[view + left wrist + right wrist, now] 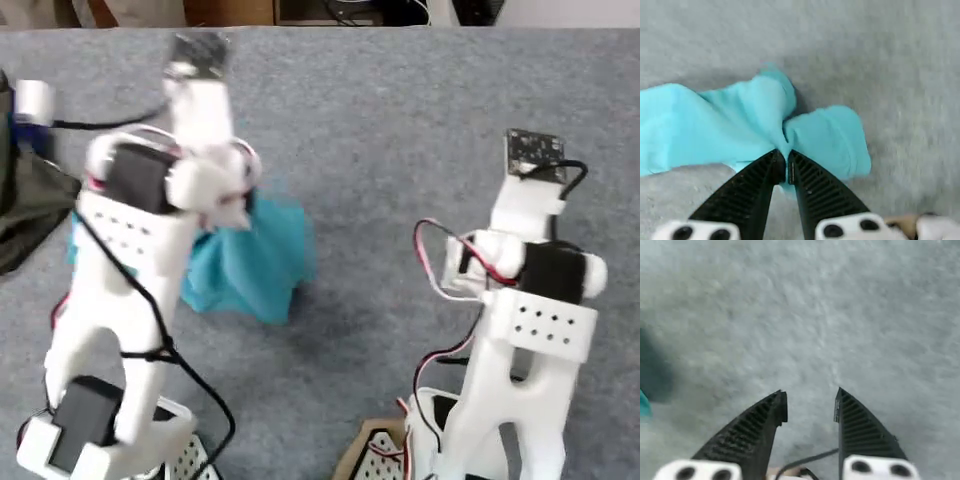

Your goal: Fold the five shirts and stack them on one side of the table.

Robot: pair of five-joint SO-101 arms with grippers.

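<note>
A turquoise shirt [248, 262] hangs bunched above the grey table, left of centre in the high view. My left gripper [785, 159] is shut on a pinched fold of the turquoise shirt [740, 120], which spreads out to both sides of the fingers. The left arm [150, 230] stands over it and hides the grip in the high view. My right gripper [810, 402] is open above bare grey cloth with nothing between its fingers. The right arm [530, 290] stands at the right side of the table.
A dark olive garment [30, 205] lies at the table's left edge. The grey table cover [400, 130] stretches bare across the middle and far side. A sliver of turquoise [643, 405] shows at the edge of the right wrist view.
</note>
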